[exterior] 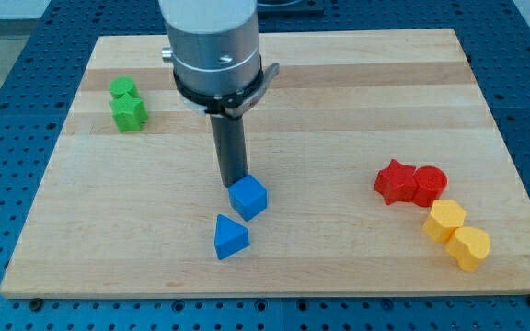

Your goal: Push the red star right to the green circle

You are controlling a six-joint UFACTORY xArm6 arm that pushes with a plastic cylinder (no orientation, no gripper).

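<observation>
Sitting nearest, a blue triangular block lies just below a blue cube. My tip touches the cube's upper left edge; a bare rod, it grips nothing. At the view's right, two yellow blocks trail below the red star, which touches a red cylinder. Farthest, upper left, sit two green blocks, a star and a cylinder.

No readable text, label, brand, number or sign anywhere in view.
</observation>
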